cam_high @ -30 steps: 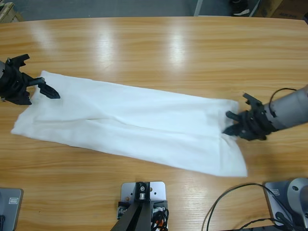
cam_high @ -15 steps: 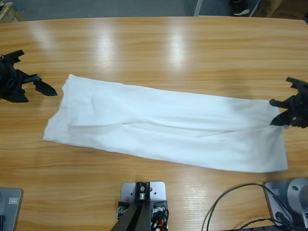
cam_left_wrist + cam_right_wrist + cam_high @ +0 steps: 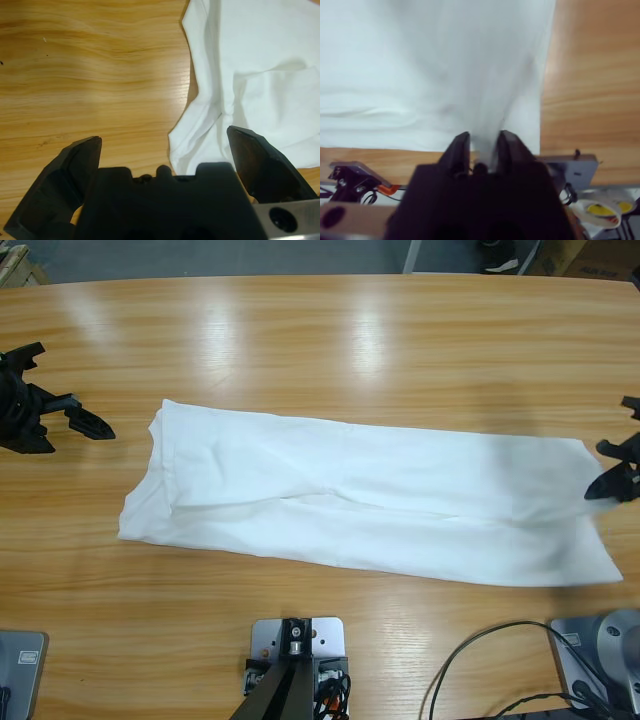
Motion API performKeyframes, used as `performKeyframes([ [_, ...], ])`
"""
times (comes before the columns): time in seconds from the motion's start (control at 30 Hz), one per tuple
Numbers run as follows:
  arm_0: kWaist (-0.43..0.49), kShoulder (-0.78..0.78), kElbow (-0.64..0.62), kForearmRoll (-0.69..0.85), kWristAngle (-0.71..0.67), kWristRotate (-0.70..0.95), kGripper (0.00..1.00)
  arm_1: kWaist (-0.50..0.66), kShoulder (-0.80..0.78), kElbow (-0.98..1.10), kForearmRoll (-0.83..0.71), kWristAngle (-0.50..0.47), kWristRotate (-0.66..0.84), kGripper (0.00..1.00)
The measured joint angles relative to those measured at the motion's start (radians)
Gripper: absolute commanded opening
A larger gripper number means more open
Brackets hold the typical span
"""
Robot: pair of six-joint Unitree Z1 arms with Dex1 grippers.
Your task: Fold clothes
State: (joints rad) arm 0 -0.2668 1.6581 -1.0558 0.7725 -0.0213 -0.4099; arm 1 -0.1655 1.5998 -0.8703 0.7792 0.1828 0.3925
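The left pincer (image 3: 88, 420) stands wide open and empty over bare bench (image 3: 330, 340), its jaws spread with nothing between them; the shirt's (image 3: 360, 495) nearest edge lies just ahead of it, apart from its jaws, and in the left wrist view that edge shows rumpled in front of one jaw. The right pincer (image 3: 612, 472) is opening at the opposite edge of the shirt, letting go of the white cloth that was caught between its jaws. The shirt lies in a long white band flat on the bench between the two pincers, with a fold line along its middle.
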Motion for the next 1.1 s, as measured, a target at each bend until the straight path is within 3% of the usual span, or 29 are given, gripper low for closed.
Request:
performKeyframes([
  [0.17,0.0,0.0,0.0,0.0,0.0,0.0,0.973,0.0,-0.057,0.009,0.014,-0.031,0.085,1.0],
  [0.43,-0.004,-0.001,0.0,0.005,0.002,-0.004,0.973,-0.136,0.029,0.084,-0.118,0.052,0.121,1.0],
  [0.9,-0.009,-0.001,-0.031,0.035,0.008,-0.014,0.973,-0.274,0.165,0.121,-0.192,0.155,0.126,0.989],
  [1.1,-0.009,-0.011,-0.036,0.041,0.019,-0.014,0.973,-0.332,0.195,0.137,-0.241,0.194,0.064,0.998],
])
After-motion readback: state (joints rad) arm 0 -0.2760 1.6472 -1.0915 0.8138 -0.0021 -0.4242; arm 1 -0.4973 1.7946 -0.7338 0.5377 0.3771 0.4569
